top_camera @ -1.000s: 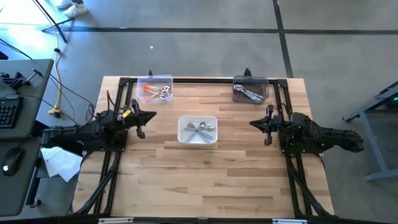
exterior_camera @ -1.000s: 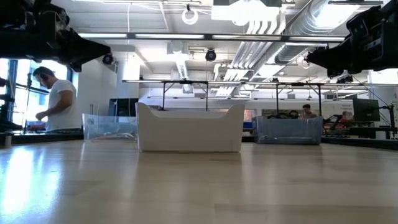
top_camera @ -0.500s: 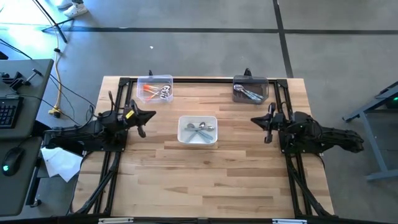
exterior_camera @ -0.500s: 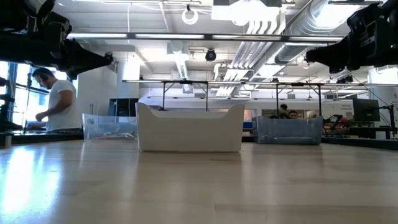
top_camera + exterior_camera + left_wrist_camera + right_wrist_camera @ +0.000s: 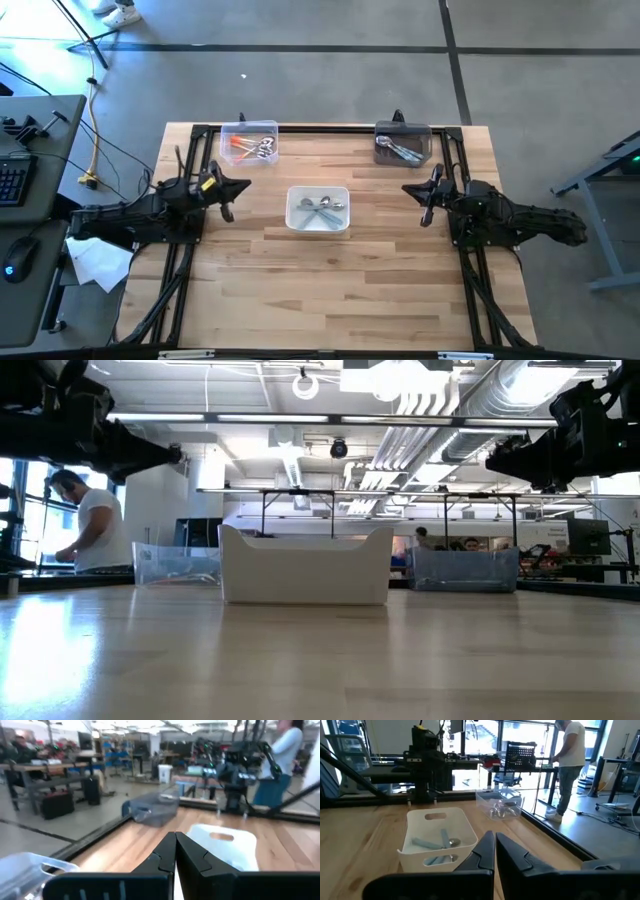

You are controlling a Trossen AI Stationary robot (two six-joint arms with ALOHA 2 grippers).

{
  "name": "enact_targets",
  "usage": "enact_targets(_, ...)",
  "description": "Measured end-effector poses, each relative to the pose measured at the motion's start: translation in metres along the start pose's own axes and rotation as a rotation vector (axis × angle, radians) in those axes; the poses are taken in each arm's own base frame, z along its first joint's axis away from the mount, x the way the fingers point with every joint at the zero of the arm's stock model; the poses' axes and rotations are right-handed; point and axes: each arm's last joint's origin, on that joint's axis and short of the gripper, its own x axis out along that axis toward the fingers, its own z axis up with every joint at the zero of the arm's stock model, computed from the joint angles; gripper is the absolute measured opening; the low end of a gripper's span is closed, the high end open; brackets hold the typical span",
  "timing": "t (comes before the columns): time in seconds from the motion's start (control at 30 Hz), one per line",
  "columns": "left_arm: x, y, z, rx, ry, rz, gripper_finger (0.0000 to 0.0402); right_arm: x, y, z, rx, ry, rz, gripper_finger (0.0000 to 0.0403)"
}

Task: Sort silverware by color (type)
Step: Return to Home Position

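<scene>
Slightly inward since a second ago, my right gripper (image 5: 427, 203), fingers pressed together, left gripper (image 5: 228, 197) fingers together too, blue spoons (image 5: 322, 208) in white bin (image 5: 293, 208) between them, orange spoons (image 5: 240, 148) in transparent bin (image 5: 248, 126), blue spoons (image 5: 400, 150) in dark bin (image 5: 402, 128), both at far edge

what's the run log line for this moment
left gripper: shut, empty, left of white bin | right gripper: shut, empty, right of it | spoons: in transparent bin, white bin, black bin
</scene>
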Motion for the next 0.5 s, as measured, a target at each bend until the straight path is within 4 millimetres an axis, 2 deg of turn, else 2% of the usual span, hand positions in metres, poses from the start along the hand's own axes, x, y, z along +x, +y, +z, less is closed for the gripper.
enact_targets(0.1,-0.0011,0.0014,0.0023,0.010,-0.026,0.011,0.0001,0.0000,0.0001,-0.0001,-0.002,0.000,0.004,0.0000)
enact_targets(0.5,0.0033,0.0009,-0.0039,-0.022,0.049,0.000,0.0005,0.0000,0.0003,-0.0003,-0.026,0.005,0.009,0.0000)
